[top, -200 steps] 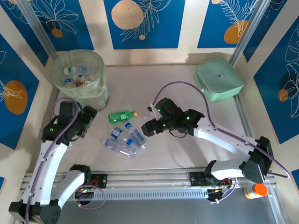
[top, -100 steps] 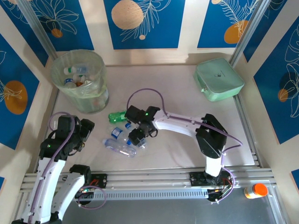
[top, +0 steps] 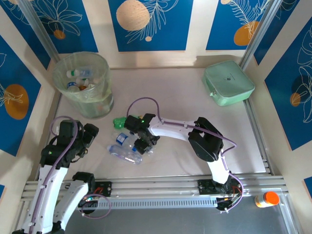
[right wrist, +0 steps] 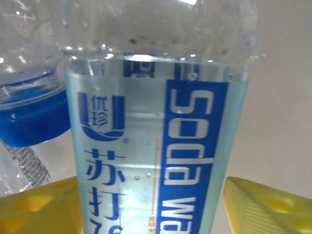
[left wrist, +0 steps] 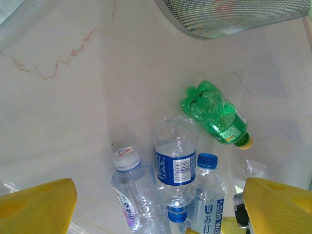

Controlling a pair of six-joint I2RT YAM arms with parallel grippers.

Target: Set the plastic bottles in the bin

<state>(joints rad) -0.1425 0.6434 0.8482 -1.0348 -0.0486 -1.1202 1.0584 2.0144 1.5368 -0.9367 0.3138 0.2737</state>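
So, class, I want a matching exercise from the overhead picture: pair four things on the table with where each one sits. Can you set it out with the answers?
Things:
1. green bottle
2. bin
3. mint-green case
4. orange-capped bottle

Places:
A. far right corner, lying flat
B. far left corner, standing upright
C. near right corner, beside the metal rail
D. around the middle, lying on its side

Pairs: 1-D, 2-B, 3-A, 4-C
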